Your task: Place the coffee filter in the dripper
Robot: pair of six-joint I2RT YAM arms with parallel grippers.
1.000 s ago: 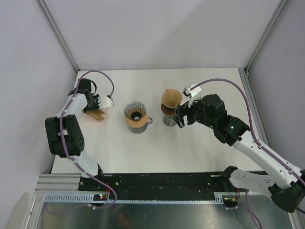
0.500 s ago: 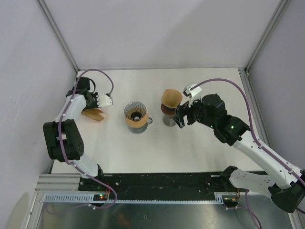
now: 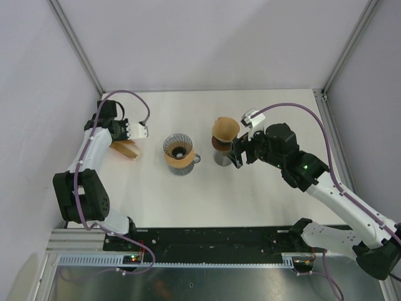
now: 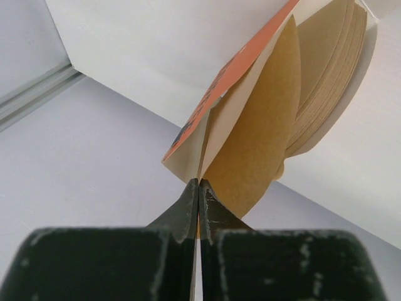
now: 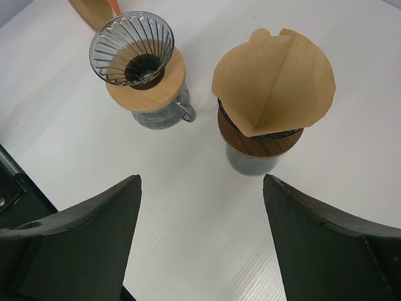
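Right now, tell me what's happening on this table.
The left claw is pinched shut on the edge of one coffee filter, fanned out from the filter stack over on the left. The glass dripper in the middle is empty. The right claw hangs open beside a second dripper, which has a brown filter sitting in it.

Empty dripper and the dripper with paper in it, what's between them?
Just bare white table; the empty dripper and the papered dripper stand apart, clearest in the right wrist view.
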